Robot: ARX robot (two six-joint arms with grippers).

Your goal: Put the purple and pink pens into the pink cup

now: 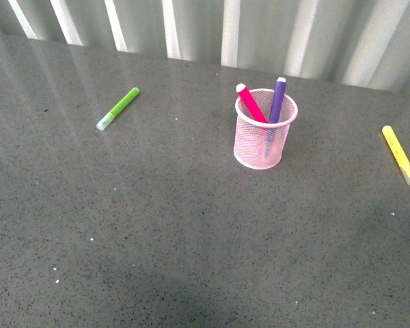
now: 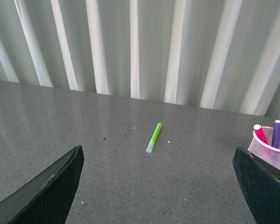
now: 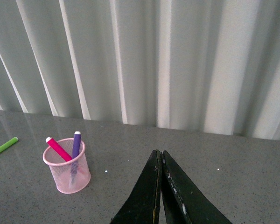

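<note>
Standing upright on the grey table (image 1: pixel 191 260), toward the far edge and right of centre, is the pink cup (image 1: pixel 263 140). Both task pens are inside it. The pink pen (image 1: pixel 251 103) leans toward the left edge, its upper end clear of the rim; the purple pen (image 1: pixel 277 100) stands beside it, nearly upright, tilted slightly toward the right edge. Their lower parts show faintly through the mesh, and the two appear to cross low in the cup, though the mesh makes this uncertain.

A green marker (image 1: pixel 118 108) lies flat on the table well apart from the cup, toward the far left corner. A yellow marker (image 1: pixel 399 154) lies flat at the right edge, also well apart from the cup.

Neither arm appears in the front view. In the left wrist view the left tool (image 2: pixel 158 186) has its fingers (image 2: pixel 51 186) spread wide apart, nothing between them, above bare table. In the right wrist view the right tool (image 3: pixel 161 186) has its fingers (image 3: pixel 147 196) pressed together, holding nothing. A pale pleated curtain (image 3: pixel 177 60) hangs behind the far edge.
</note>
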